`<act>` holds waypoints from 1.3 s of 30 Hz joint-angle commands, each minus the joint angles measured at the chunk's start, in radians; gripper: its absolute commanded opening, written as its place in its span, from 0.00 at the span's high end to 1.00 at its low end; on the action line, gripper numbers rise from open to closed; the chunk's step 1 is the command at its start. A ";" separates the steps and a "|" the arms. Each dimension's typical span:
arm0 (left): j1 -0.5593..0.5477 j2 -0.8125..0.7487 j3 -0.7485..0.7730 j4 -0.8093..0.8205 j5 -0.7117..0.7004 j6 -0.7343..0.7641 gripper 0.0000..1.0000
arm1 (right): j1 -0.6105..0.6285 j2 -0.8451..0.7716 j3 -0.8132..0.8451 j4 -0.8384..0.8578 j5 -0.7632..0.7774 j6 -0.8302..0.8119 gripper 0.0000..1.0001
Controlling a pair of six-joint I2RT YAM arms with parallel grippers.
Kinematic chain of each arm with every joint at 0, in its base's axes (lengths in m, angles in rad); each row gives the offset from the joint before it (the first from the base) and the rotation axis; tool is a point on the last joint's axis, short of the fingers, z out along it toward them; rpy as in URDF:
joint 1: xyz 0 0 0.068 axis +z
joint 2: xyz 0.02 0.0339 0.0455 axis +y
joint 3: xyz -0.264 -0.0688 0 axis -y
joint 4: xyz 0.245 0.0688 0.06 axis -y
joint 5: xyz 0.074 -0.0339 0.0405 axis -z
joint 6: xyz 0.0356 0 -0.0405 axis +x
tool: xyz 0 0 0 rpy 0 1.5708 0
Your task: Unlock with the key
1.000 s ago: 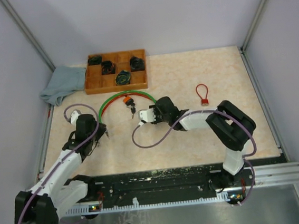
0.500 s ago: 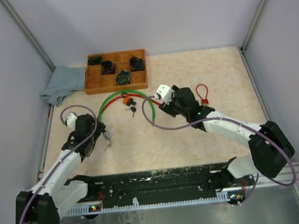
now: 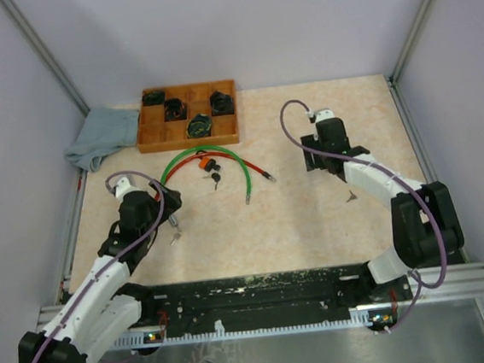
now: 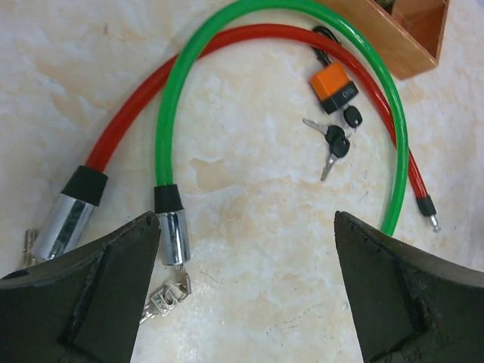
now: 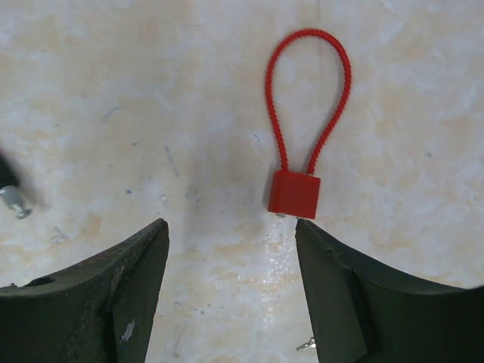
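Top view: a beige marbled bench point(image 3: 316, 234) stands between plain lilac walls point(image 3: 236, 28). Small black-headed keys point(image 3: 215, 180) lie on it inside the arc of the green cable lock point(image 3: 249, 185).

Left wrist: the left tool point(image 4: 246, 219) is spread wide and empty above the lock's chrome barrel point(image 4: 172, 236).

Right wrist: the right tool point(image 5: 231, 227) is spread and empty, near a red loop padlock point(image 5: 293, 193).

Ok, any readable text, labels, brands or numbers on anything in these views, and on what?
No text is legible in any view.
On the orange padlock: a pale mark on its dark end, too blurred to read.
On the keys at the green cable lock: any stamping is too small to read.
On the red loop padlock: visible face is plain, no print.
On the wooden tray: no label shows.
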State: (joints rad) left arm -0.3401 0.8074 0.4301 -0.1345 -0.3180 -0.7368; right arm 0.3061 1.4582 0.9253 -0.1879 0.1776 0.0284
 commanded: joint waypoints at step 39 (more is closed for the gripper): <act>-0.084 -0.008 -0.050 0.190 0.158 0.141 0.00 | 0.077 -0.117 -0.037 -0.139 -0.049 0.177 0.85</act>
State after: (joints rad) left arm -0.4194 0.8112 0.3912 0.0250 -0.1810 -0.6044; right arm 0.2836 1.4582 0.9009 -0.3161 0.0849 0.1608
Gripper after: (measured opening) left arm 0.998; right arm 0.366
